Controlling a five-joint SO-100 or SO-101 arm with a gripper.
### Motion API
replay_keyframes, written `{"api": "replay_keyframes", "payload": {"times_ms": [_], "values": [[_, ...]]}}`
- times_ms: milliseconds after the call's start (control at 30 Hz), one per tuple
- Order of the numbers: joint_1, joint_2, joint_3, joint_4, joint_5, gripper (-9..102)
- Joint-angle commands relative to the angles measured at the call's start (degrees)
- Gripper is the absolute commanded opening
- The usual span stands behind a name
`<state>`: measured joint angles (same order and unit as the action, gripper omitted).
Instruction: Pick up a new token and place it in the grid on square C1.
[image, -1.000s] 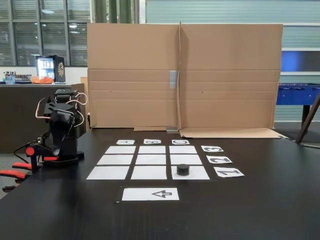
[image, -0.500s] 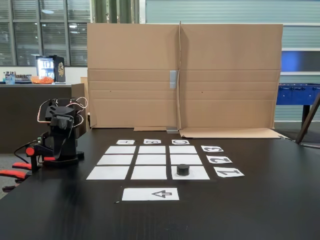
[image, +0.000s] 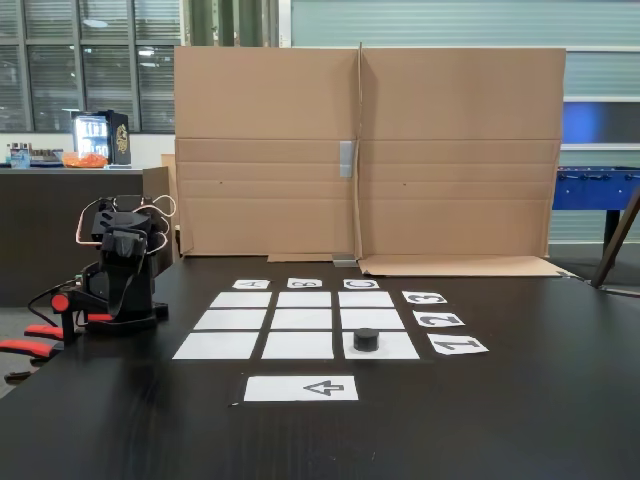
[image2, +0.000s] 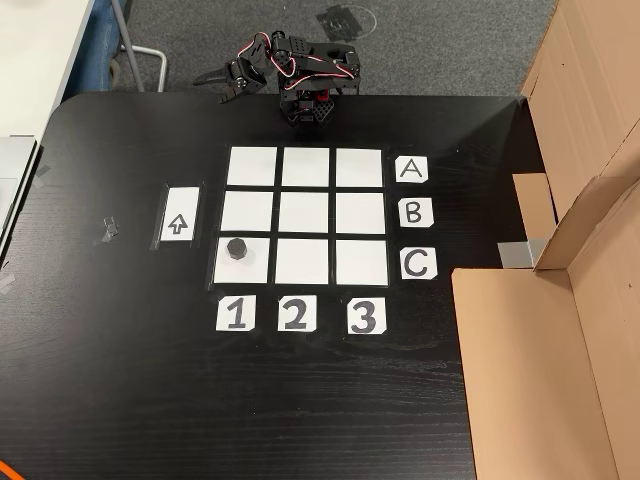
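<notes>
Sitting on white paper square C1 (image2: 245, 262), the small black cylinder token (image2: 237, 248) is well apart from the claw.
The black two-finger gripper (image2: 213, 79), fingers spread and empty, hangs beyond row A, off the grid (image2: 306, 214).

Black arm (image2: 305, 75) with red and white cables

A black token (image2: 236, 248) sits on the white grid (image2: 305, 214), on a black table (image2: 120, 380).

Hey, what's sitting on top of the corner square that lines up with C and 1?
One black token sits on square C1, apart from the gripper at the table's far edge. The paper directly under the token is covered.
</notes>
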<state>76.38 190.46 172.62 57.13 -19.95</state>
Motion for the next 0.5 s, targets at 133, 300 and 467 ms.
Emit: {"api": "replay_keyframes", "payload": {"times_ms": [133,300,467], "values": [[0.09,0.0,-0.18,0.35,0.53,50],[-0.79,0.0,-0.18,0.44,0.44,50],[-0.79,0.0,-0.18,0.44,0.53,50]]}}
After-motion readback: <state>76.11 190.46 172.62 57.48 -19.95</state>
